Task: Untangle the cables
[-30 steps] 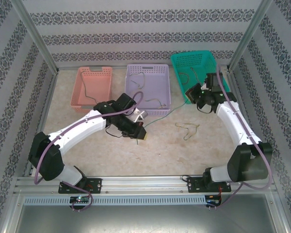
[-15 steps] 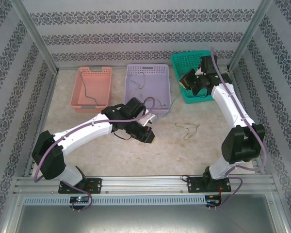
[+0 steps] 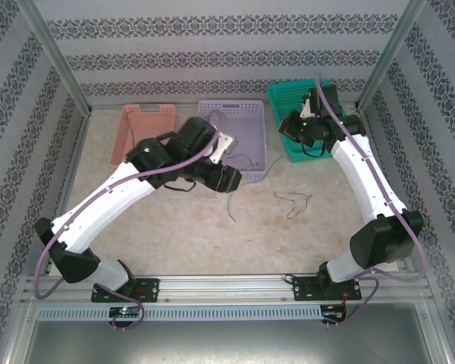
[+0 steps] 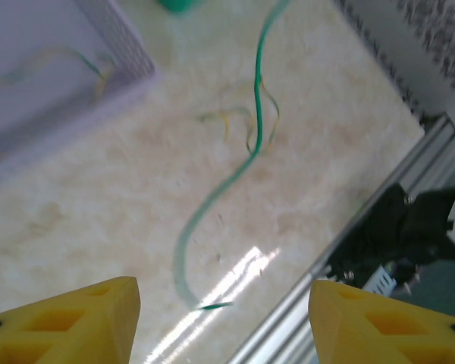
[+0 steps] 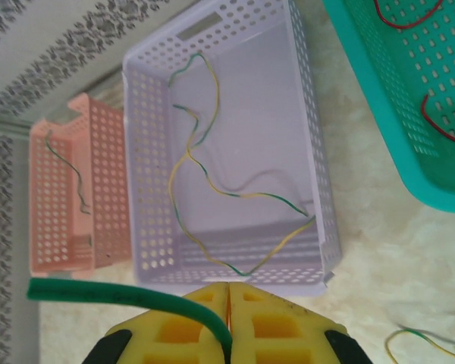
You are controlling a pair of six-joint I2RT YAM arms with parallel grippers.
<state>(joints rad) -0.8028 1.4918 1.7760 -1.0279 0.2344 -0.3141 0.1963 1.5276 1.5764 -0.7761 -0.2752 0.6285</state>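
Observation:
My right gripper point(image 5: 229, 292) is shut on a plain green cable point(image 5: 121, 296), which curves out to the left of its yellow fingers. It hangs by the teal basket's front left corner point(image 3: 290, 130). The green cable point(image 4: 258, 76) snakes down over the table to a free end between my left gripper's open fingers point(image 4: 221, 294), which hold nothing. That left gripper point(image 3: 231, 180) is at the lilac basket's near edge, with the green cable's tail point(image 3: 230, 208) below it. A yellow-green cable point(image 3: 292, 201) lies loose on the table.
The lilac basket point(image 5: 311, 152) holds yellow-green cables point(image 5: 212, 182). Inside the pink basket point(image 5: 106, 189) lies one thin dark cable point(image 5: 76, 178). Red cables point(image 5: 440, 129) sit in the teal basket point(image 5: 371, 98). An aluminium rail point(image 3: 227, 284) borders the table's near edge.
The left arm has lifted and swung back toward the lilac basket. The right gripper has moved up to the teal basket's left corner, pulling the green cable with it.

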